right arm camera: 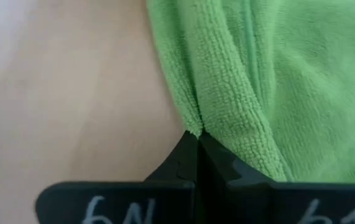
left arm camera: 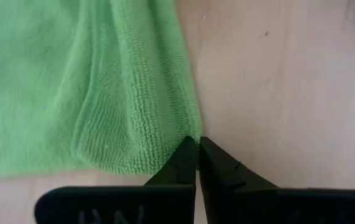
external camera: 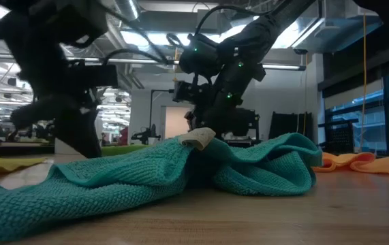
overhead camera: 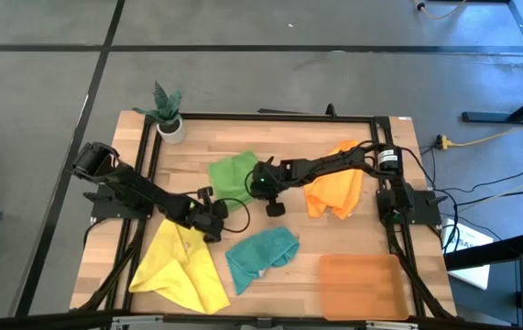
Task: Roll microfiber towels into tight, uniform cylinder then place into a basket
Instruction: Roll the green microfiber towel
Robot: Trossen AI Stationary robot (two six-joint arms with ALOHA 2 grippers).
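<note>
Overhead layout: the green towel (overhead camera: 234, 176) lies at table centre. The orange towel (overhead camera: 334, 191) sits at its 3 o'clock, the teal towel (overhead camera: 259, 255) at 6 o'clock, the yellow towel (overhead camera: 180, 266) at 7 o'clock. The basket (overhead camera: 360, 286), an orange-brown tray, occupies the 5 o'clock corner; a potted plant (overhead camera: 168, 114) stands at 11 o'clock. In the low view, the teal towel (external camera: 153, 177) fills the foreground, hiding the green one.

The left gripper (left arm camera: 197, 147), reaching from 9 o'clock, has its fingers pressed together, pinching a corner of the green towel (left arm camera: 71, 81). The right gripper (right arm camera: 199, 138), extended from 3 o'clock over the orange towel, likewise clamps a corner of the green towel (right arm camera: 276, 68).
</note>
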